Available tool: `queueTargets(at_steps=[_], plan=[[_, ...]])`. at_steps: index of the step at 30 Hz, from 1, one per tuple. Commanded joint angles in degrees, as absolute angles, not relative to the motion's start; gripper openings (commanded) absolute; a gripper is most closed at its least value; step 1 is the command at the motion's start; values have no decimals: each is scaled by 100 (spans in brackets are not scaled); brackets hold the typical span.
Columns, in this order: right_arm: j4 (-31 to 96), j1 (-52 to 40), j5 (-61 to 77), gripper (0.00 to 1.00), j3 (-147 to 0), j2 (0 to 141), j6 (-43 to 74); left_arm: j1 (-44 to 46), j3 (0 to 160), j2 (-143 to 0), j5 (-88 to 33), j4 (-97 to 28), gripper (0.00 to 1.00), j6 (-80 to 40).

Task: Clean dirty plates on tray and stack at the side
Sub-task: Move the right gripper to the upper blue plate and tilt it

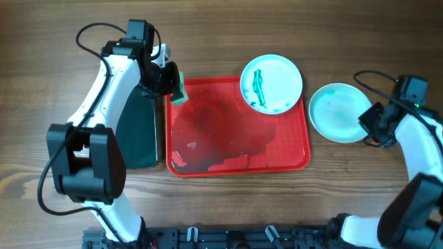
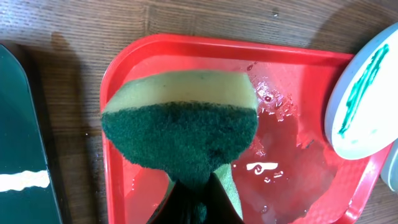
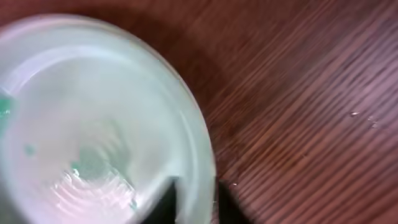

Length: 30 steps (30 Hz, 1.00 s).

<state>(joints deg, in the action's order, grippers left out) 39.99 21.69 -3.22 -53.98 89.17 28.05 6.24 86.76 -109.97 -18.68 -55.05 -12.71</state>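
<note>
The red tray (image 1: 239, 155) lies mid-table and looks wet; it also shows in the left wrist view (image 2: 292, 168). A pale plate (image 1: 271, 83) with green smears rests over the tray's far right corner and shows in the left wrist view (image 2: 364, 93). A mint plate (image 1: 336, 112) with faint green traces sits on the table right of the tray. My right gripper (image 1: 369, 126) is slightly open at its right rim (image 3: 196, 199); the plate fills the right wrist view (image 3: 93, 124). My left gripper (image 1: 168, 81) is shut on a green-and-yellow sponge (image 2: 180, 130) above the tray's far left corner. No third plate shows.
A narrow dark green tray (image 1: 138, 131) lies against the red tray's left side, seen also in the left wrist view (image 2: 18, 124). Bare wooden table (image 1: 360, 194) surrounds both trays.
</note>
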Motion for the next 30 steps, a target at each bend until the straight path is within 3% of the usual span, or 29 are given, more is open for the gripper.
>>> queueTargets(at_steps=[1,3,6,9,12,15,20,25,30], plan=[[4101,2171,-167,30,-5376,9155,2626,626,8726,-11028,-1835,-5494,4,-1240],[4233,2154,598,31,-5500,8932,2152,626,8726,-11030,-1835,-5494,4,-1240],[4303,1664,1879,45,-5780,8438,1579,626,8729,-11028,-1835,-5492,4,-1240],[3743,491,1876,47,-5828,8230,1992,626,8726,-11030,-1835,-5494,4,-1243],[3081,-532,858,45,-5828,8611,3092,626,8729,-11030,-1833,-5492,4,-1243],[2679,-998,499,49,-5828,9356,3557,626,8726,-11030,-1833,-5494,4,-1243],[2427,-1103,517,38,-5828,10368,3612,626,8726,-11030,-1833,-5496,4,-1243],[2620,-1098,950,5,-5828,10383,2895,626,8726,-11030,-1833,-5496,4,-1243],[3682,-1330,2530,4,-5830,10252,1841,626,8726,-11030,-1833,-5496,4,-1240]])
